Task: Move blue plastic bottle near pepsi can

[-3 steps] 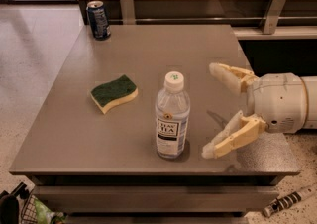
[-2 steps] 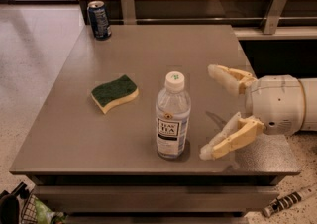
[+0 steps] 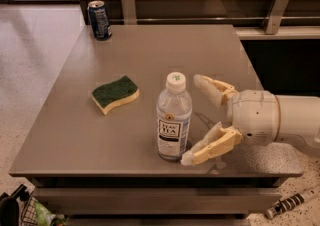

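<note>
The blue plastic bottle (image 3: 173, 118) stands upright near the table's front edge, clear with a white cap and a TEA label. The pepsi can (image 3: 99, 19) stands upright at the table's far left corner, far from the bottle. My gripper (image 3: 193, 119) comes in from the right at bottle height. It is open, with one finger (image 3: 214, 89) behind the bottle's right side and the other (image 3: 212, 146) in front of it. Its tips reach the bottle's side but do not close on it.
A green and yellow sponge (image 3: 115, 93) lies on the grey table (image 3: 165, 50), left of the bottle. A wooden wall with metal brackets (image 3: 278, 1) runs behind the table. Dark clutter (image 3: 22, 211) sits on the floor at the lower left.
My gripper has moved left toward the bottle, so its open fingers now flank the bottle's right side. The bottle, can and sponge have not moved.
</note>
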`<state>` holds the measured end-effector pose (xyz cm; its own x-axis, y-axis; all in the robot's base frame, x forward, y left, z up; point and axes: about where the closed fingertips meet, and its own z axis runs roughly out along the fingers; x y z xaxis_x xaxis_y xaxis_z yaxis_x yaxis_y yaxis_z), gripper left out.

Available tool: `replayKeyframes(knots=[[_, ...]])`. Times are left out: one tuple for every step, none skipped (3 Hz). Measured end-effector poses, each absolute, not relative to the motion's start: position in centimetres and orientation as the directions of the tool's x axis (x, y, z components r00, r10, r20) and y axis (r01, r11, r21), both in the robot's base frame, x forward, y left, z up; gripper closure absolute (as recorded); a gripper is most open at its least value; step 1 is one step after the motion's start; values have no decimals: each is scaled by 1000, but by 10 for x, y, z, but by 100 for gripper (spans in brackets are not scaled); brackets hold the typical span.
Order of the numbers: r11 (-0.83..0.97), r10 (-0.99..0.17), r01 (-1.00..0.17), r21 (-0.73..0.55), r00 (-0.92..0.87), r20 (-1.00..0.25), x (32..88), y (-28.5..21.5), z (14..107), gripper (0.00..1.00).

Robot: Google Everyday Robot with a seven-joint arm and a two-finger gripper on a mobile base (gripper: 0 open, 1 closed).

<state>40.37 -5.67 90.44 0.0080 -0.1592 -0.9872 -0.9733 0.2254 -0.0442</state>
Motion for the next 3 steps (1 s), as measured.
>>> replayKeyframes(knots=[[226,-124,-973,-39,11,-992,403,-50,901,0],[212,-62,-977,-25,12,-998,400,-45,897,16],[191,-28,-981,-22,17,-999,396,-39,895,38]])
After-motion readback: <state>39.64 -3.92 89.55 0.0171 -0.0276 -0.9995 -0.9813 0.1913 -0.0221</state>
